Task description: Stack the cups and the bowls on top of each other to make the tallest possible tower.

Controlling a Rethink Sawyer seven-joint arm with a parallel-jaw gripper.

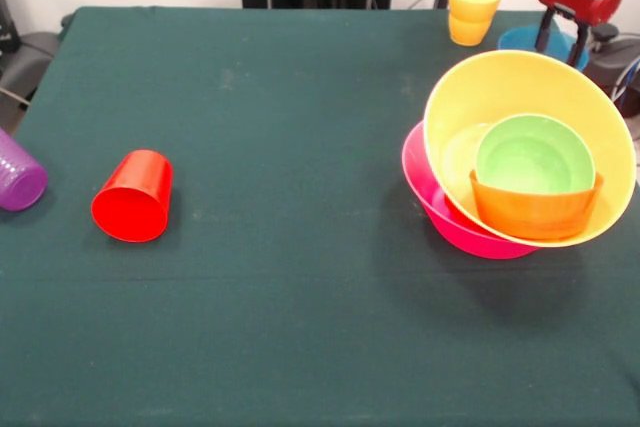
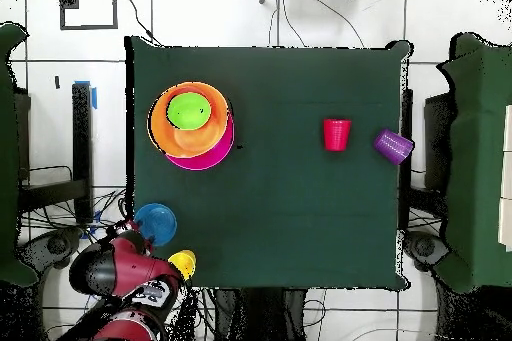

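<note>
Front view is showing the tower (image 1: 520, 162) standing on the green table (image 1: 280, 147), and everything else is placed here relative to it. The pink bowl (image 1: 455, 222) is lying at the bottom, the big yellow bowl (image 1: 530, 77) is leaning inside it and tilting toward the camera, and within that one the orange bowl (image 1: 535, 209) is holding the green bowl (image 1: 532, 155). A pale green rim is peeking out beside the green bowl, but it is hard to tell clearly.

Behind the tower, the blue bowl (image 1: 525, 39) is sitting near the table edge, partly hidden by the yellow bowl. The gripper (image 1: 562, 42) is hanging directly over this blue bowl; its two dark fingers (image 1: 545, 32) are standing apart, with nothing visible between them. Just beside the blue bowl, the yellow cup (image 1: 473, 2) is standing on the table.

Far from the tower, across the table, the red cup (image 1: 133, 197) is lying on its side with the open mouth facing the camera. Still further from the tower, the purple cup (image 1: 20, 177) is lying at the table edge, also on its side.

Overhead view is showing the same: tower (image 2: 190, 125), blue bowl (image 2: 155, 223), yellow cup (image 2: 182, 263), red cup (image 2: 337, 134), purple cup (image 2: 394, 145).
</note>
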